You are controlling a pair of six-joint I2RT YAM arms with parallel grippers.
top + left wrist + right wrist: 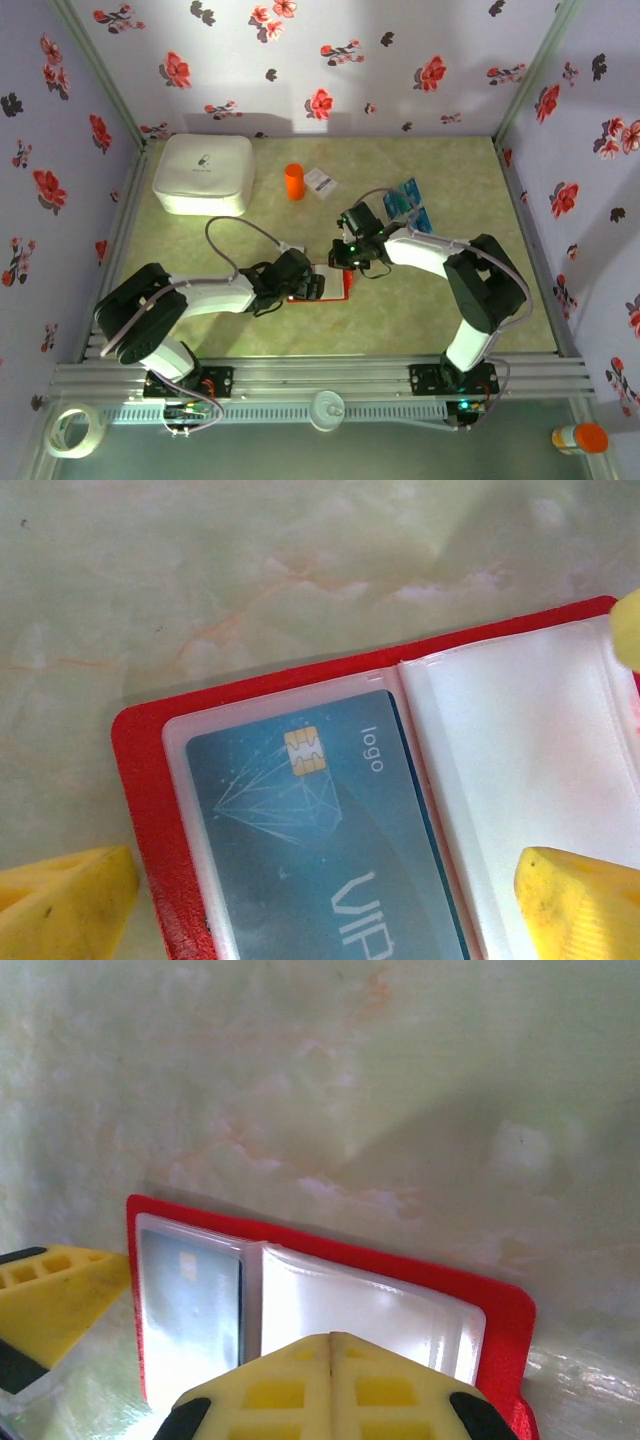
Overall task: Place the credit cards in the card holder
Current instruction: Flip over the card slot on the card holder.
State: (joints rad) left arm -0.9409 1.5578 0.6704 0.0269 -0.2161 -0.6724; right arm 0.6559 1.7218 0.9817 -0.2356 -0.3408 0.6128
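Card holder (500, 750) flat under low left pincer (325, 905), apart; right pincer (332, 1348) together at edge.

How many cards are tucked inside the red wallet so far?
1. A blue card sits in one clear pocket of the open red wallet; the pocket beside it looks empty. Others could hide behind that card. More blue cards lie loose nearby.

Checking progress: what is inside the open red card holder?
One blue card with VIP lettering lies in one clear pocket of the card holder. The other pocket looks empty; the right pincer hides its near edge.
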